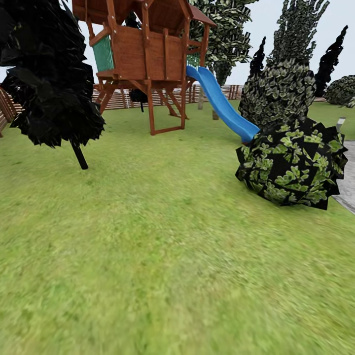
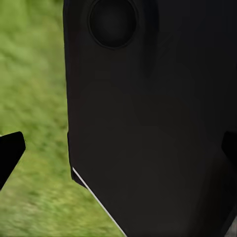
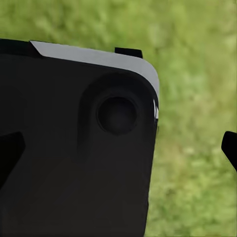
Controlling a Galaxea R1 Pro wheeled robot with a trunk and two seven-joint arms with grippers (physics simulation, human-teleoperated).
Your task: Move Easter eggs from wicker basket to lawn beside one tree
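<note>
The lawn (image 1: 162,256) spreads wide and green ahead of me in the head view. The Easter eggs, the wicker basket and the thick-trunked tree are out of view. In the left wrist view my left gripper (image 2: 118,153) is open, its dark fingertips (image 2: 10,153) far apart, with a black part of my own body and blurred grass (image 2: 34,98) beyond. My right gripper (image 3: 118,150) is open too, one fingertip (image 3: 229,148) at the picture's edge, over a black body panel (image 3: 74,163) and grass (image 3: 197,98). Neither holds anything.
A wooden playset (image 1: 143,49) with a blue slide (image 1: 222,106) stands ahead, before a slatted fence (image 1: 118,98). A thin-trunked dark tree (image 1: 79,155) is at the left. A rounded leafy bush (image 1: 291,162) sits at the right, beside a grey paved strip (image 1: 347,182).
</note>
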